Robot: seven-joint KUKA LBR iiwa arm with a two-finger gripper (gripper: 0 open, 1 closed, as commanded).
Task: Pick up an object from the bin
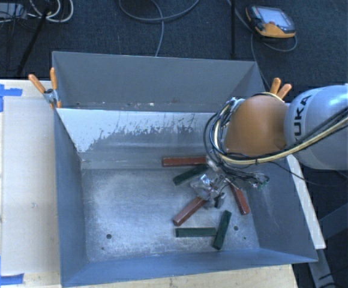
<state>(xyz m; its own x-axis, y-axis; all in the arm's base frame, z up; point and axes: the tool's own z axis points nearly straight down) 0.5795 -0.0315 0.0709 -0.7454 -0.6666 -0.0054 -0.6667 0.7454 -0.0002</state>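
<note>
Toward the right of the bin [102, 221], your end effector [212, 188] is hovering over a brown stick [189, 210] among green sticks [195, 233], and you are not seeing whether it is open.

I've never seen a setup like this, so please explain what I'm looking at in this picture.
This is one camera looking down into a grey metal bin from above and slightly to one side. The big grey machine with the orange cover, coming in from the right, is a robot arm. Its gripper hangs low over the bin floor's right half. Small loose bars lie there: a reddish-brown bar by the far wall, a dark green bar beside it, a second reddish-brown bar slanting just left of the gripper, and another dark green bar near the front. I can't tell whether it holds anything.
</note>
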